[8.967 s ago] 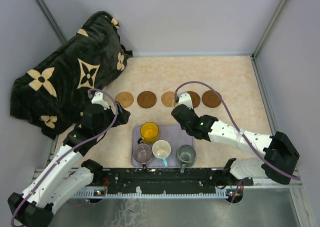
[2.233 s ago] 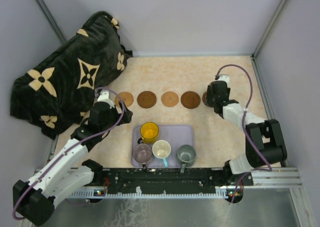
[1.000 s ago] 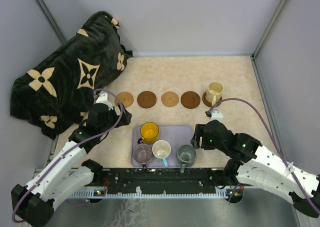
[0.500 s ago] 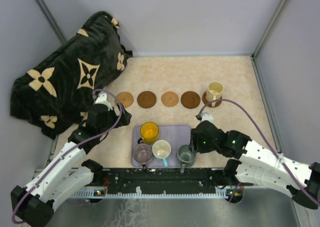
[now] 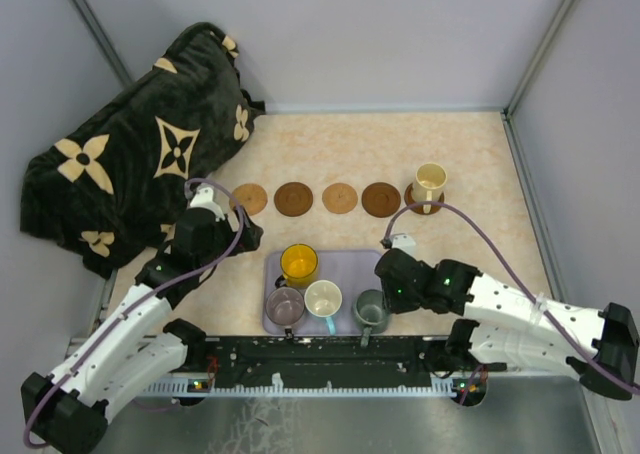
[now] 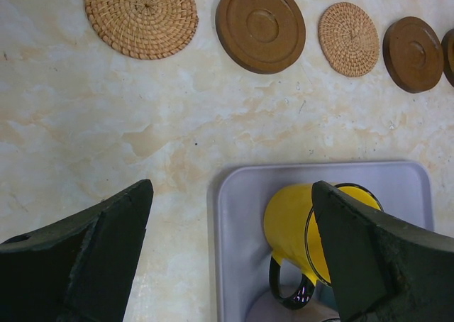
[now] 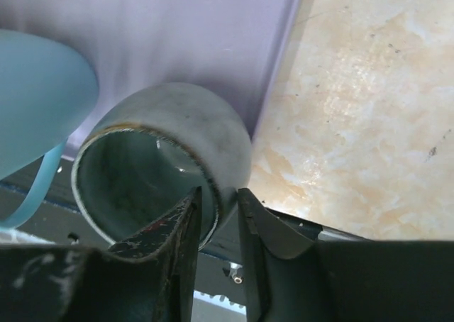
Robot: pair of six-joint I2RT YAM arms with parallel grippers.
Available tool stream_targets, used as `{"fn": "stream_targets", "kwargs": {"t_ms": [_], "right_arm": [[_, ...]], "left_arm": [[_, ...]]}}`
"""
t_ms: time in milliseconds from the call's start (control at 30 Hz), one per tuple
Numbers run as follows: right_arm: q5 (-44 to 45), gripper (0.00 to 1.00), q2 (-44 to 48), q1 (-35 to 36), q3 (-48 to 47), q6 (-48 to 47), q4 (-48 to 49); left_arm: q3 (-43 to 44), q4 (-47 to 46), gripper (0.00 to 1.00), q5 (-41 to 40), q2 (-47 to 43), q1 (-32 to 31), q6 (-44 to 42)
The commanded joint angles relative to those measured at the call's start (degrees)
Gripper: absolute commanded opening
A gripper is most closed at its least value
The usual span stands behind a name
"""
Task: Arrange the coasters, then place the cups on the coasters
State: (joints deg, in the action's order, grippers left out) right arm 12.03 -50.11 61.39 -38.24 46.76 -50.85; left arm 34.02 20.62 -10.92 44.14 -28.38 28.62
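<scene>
Far to the left of the lavender rectangular plastic tray [image 5: 352, 264], a black plush blanket with beige flower motifs [image 5: 140, 144] lies heaped against the wall, clear of the working lane. The left gripper [image 6: 230, 191] hovers by the tray's far-left corner, jaws spread as wide as they go and holding nothing. I judge it waits there within reach of the round yellow ceramic mug [image 6: 301, 230] in that corner, without crossing the other arm.

Beyond the tray's far edge runs a row of round coasters [image 5: 294, 198], some woven straw, some smooth brown wood, spaced so that no mug crowds its neighbour. Four are bare.

Along the tray's near side stand a mauve mug [image 5: 285, 304], a white mug with a light blue handle [image 5: 323, 299] and, in the near-right corner, a grey-green ceramic mug [image 7: 170, 145]. The right gripper [image 7: 216, 194] is on this last one. Its jaws are drawn to a narrow gap, one finger inside the rim and one outside, closing on the wall between. The rim grip likely suits mugs packed too close for a grasp round the body.

The tray's right rim lies just beside that mug, and the metal rail [image 5: 330, 359] runs along the tray's near side. Straight up looks the freest way out.

Past the tray's far-right corner a cream mug [image 5: 430, 182] stands on the fifth coaster. The dark wooden coaster [image 5: 381, 199] beside it is the nearest open spot.
</scene>
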Motion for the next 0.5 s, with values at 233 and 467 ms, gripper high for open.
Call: {"fn": "stream_targets", "kwargs": {"t_ms": [233,467], "right_arm": [[4.8,0.1,-5.5,1.1,-3.0,-1.4,2.0],[8.6,0.1,-8.0,1.2,-6.3,-3.3,1.7]], "left_arm": [[-0.4,-1.1,0.99,-1.1,-2.1,-0.2,-0.3],[-0.7,-1.6,0.99,-0.9,-2.0,-0.2,-0.1]]}}
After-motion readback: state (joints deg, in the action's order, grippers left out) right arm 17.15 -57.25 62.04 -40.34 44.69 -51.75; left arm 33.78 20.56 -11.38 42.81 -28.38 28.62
